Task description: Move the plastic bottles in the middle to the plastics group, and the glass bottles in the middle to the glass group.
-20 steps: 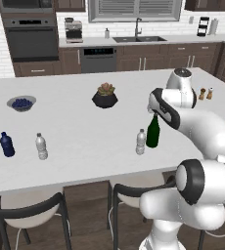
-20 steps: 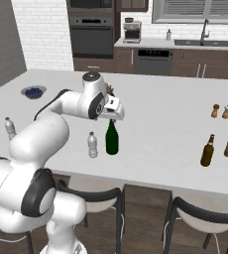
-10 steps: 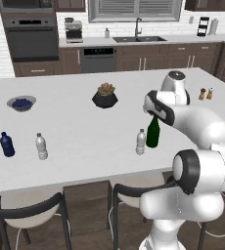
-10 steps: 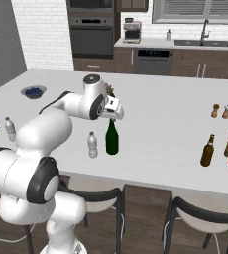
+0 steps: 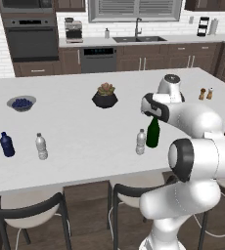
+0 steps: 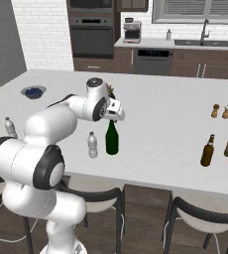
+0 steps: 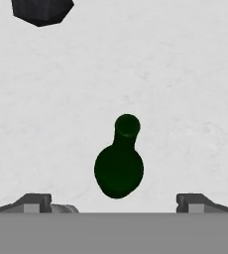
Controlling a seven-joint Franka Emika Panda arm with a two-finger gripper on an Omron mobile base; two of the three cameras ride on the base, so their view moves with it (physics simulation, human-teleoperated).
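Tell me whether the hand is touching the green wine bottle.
Apart. In the hand view the green wine bottle stands between the two fingertips with bare counter on both sides; the hand is open.

Light is even and bright across all three rendered views, with no clear single source. The white island counter [image 5: 75,127] reads pale and nearly flat, without glare. Shadows are faint: none shows under the dark green wine bottle [image 6: 112,139] or under the clear plastic water bottle [image 5: 141,142]. Both base views look coarse and slightly soft, with jagged edges on the arm. In the hand view the wine bottle is nearly black, its surface detail lost.
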